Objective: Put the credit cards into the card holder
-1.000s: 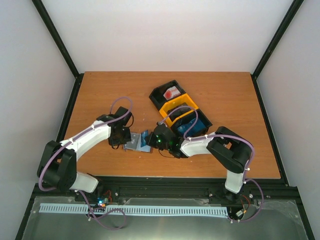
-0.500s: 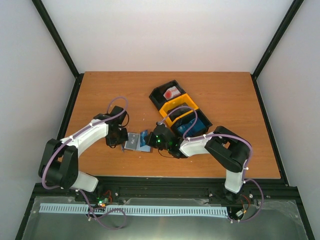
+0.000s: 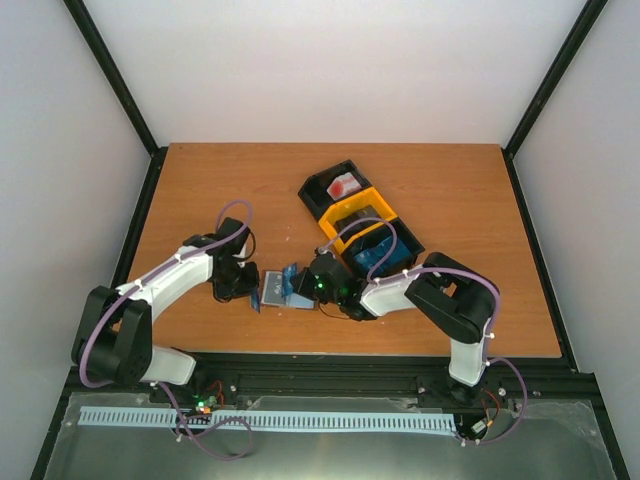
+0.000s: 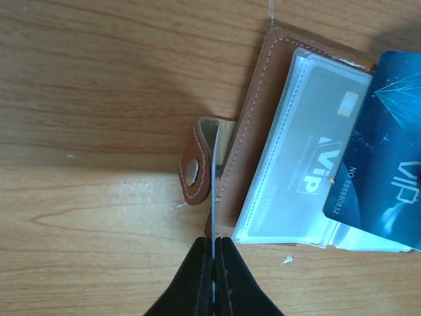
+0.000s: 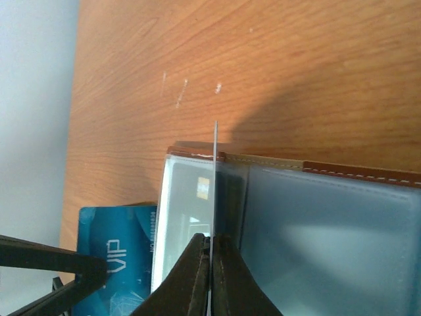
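"VIP" on blue credit card [image 4: 388, 164]

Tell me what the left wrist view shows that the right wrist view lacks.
Left wrist only: the brown leather card holder's strap clasp with metal snap. Right wrist only: the wooden table's edge and a pale wall beyond. Both: the open holder, the blue plastic VIP card, and left gripper or right gripper shut on a thin sheet.

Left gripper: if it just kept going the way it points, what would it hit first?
The left gripper is shut on a thin sheet seen edge-on. Straight ahead, it would likely meet the strap and brown edge of the holder first, then table. Depth is hard to judge.
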You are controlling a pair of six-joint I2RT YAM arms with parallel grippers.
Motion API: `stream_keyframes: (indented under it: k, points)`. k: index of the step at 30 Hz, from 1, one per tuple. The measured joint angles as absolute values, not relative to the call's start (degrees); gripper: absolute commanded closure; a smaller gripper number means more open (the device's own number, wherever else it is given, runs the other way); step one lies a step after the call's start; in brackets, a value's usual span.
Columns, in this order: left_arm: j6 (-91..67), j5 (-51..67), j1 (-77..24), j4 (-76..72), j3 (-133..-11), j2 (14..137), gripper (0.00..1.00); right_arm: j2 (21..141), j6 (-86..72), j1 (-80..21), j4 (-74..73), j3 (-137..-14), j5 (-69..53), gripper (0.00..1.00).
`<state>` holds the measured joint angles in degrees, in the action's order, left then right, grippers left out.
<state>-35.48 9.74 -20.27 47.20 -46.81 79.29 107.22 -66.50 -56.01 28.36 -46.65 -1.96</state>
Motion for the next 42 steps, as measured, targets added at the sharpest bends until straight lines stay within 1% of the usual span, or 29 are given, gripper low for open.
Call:
stream_keyframes:
  k: [5,11,14,21,35,42]
  points:
    - [-35.4,10.7,-20.3,47.1,-46.5,79.0,1.0,106.7,-66.5,-55.9,29.1,-44.3,-1.6,0.97]
    - [-35.4,11.0,-20.3,47.1,-46.3,78.9,0.99,101.8,-67.9,-55.5,30.2,-38.4,-0.6,0.97]
    - [-35.4,11.2,-20.3,47.1,-46.3,78.9,0.99,101.6,-68.8,-55.5,31.1,-37.3,-0.7,0.97]
    - [-35.4,11.5,-20.3,46.9,-46.2,78.9,0.99,102.2,-69.9,-55.5,34.2,-37.2,-1.3,0.97]
    - [-35.4,11.8,-20.3,46.8,-46.2,78.9,0.99,107.0,-71.5,-55.5,39.6,-37.9,-3.7,0.97]
    - [-35.4,11.8,-20.3,46.8,-46.2,78.9,0.99,107.3,-71.9,-55.5,40.5,-37.8,-3.4,0.97]
